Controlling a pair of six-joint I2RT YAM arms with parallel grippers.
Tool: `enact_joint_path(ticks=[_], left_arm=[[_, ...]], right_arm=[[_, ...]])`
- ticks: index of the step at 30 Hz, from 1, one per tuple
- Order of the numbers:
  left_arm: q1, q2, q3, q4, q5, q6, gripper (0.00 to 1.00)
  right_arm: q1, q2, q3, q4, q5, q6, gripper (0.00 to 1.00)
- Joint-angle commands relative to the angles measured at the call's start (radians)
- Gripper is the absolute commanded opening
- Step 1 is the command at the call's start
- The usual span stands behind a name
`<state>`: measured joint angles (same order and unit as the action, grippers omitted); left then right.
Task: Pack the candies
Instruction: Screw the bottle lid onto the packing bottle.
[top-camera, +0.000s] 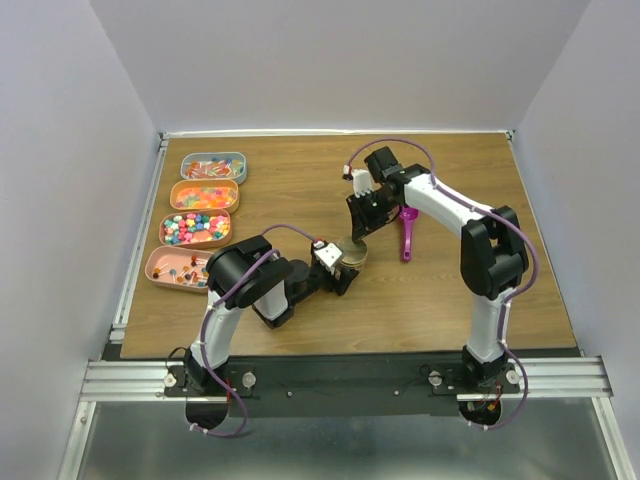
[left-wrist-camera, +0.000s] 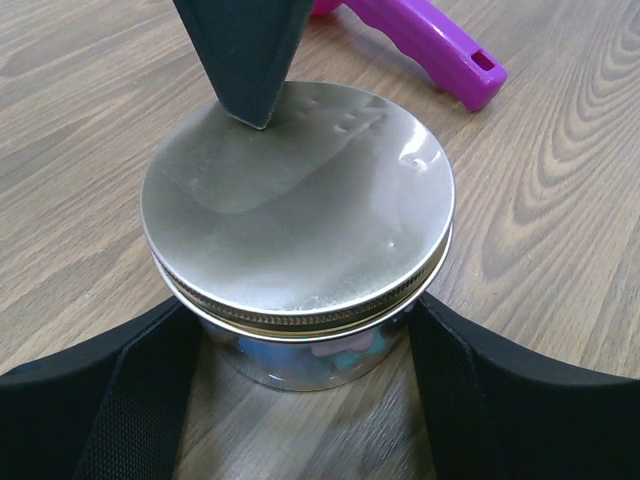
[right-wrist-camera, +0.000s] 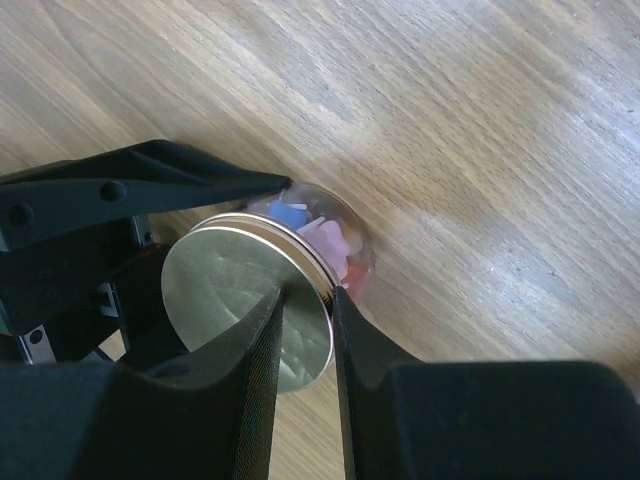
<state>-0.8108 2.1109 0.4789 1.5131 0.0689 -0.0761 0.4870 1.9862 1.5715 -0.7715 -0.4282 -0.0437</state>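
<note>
candies (top-camera: 196, 227) sit in two places; most fill four oval trays (top-camera: 158, 262) stacked in a column at the left edge of the table (top-camera: 300, 170); column runs near to far, each tray's long axis lies left to right; single pieces too small to read a heading or an axis; a few more, blue and pink, show through the glass of a round jar (left-wrist-camera: 300, 355) at mid-table; jar upright, mouth up, a round metal lid (left-wrist-camera: 300, 200) lying across it; left gripper (left-wrist-camera: 305, 340) spread wide around the jar's body, a finger against the glass on each side, holding it; right gripper (right-wrist-camera: 305, 297) narrow, closing on the lid's rim, one finger over the top face, the other outside the edge; magenta scoop (top-camera: 407, 235) lies on the wood just right of the jar, apart from it, long axis near to far
</note>
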Motion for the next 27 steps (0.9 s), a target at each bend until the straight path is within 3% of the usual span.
enact_joint_path(ticks=[1,11,18,27], left_arm=[[0.005,0.064,-0.019,0.578,0.025,-0.047,0.81],[0.005,0.058,-0.023,0.578,0.009,-0.045,0.81],[0.007,0.057,-0.025,0.576,0.009,-0.048,0.81],[0.006,0.055,-0.028,0.578,0.017,-0.047,0.81]], right_arm=[[0.024,-0.001,-0.053,-0.032,-0.026,-0.018,0.3],[0.074,-0.113,-0.272,-0.022,0.196,0.22,0.18],[0.122,-0.196,-0.427,0.081,0.203,0.431,0.15],[0.044,-0.288,-0.384,0.078,0.304,0.427,0.16]])
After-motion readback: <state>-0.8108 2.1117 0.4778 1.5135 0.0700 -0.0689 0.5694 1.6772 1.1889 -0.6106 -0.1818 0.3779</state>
